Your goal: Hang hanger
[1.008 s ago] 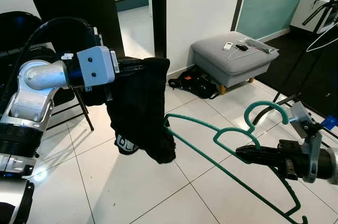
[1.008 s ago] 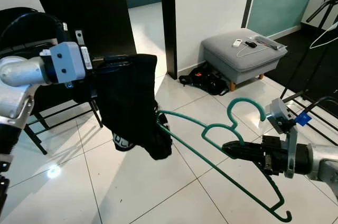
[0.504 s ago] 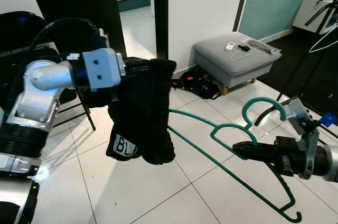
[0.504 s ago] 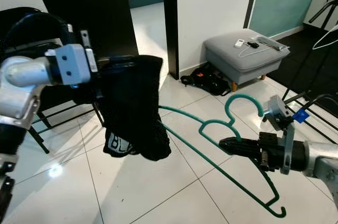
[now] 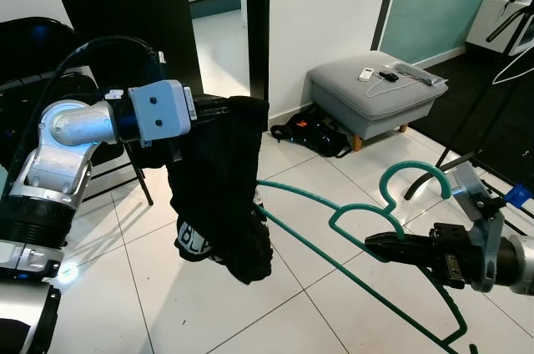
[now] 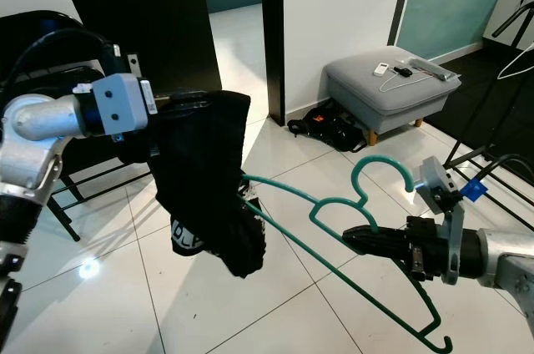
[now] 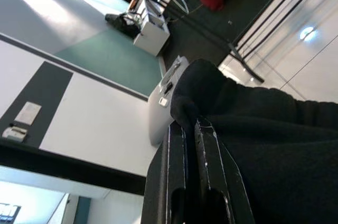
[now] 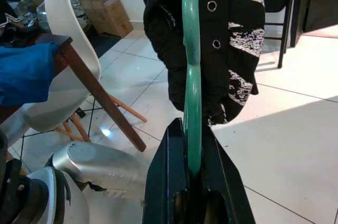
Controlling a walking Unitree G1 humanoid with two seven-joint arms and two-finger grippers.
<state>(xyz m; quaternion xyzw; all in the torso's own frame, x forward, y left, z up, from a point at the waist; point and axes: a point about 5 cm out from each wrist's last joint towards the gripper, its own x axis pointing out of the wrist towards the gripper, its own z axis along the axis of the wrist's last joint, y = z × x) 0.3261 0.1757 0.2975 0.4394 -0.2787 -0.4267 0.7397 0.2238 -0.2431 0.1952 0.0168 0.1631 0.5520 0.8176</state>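
I see the green hanger (image 5: 334, 212) held in the air above the white tiled floor (image 5: 209, 304), out in front of me, its hook curling up at the right and its far arm reaching left until the tip disappears into the black garment (image 5: 221, 187). My right gripper (image 5: 374, 243) holds it just below the hook, where the neck meets the shoulders; in the right wrist view the two black fingers (image 8: 166, 182) sit closed tight on the green bar, one on each side, with the bar running straight out toward the dark cloth. The lower arm of the hanger slopes down toward the floor at the right and ends in a small upturned tip. The garment hangs from my left gripper (image 7: 189, 129), raised at about chest height on the left; its fingers are pressed together on the top edge of the fabric, which bunches over them, and the rest drops in a loose fold with white lettering near the bottom hem. Behind the garment stands a black chair (image 5: 50, 78) on thin legs, and behind that a dark door (image 5: 125, 12) with an open doorway beside it. Farther back, against the white wall, is a grey footstool (image 5: 371, 99) with a small remote and a cable lying on top, and a black bag (image 5: 313, 133) lies on the floor just beside it.
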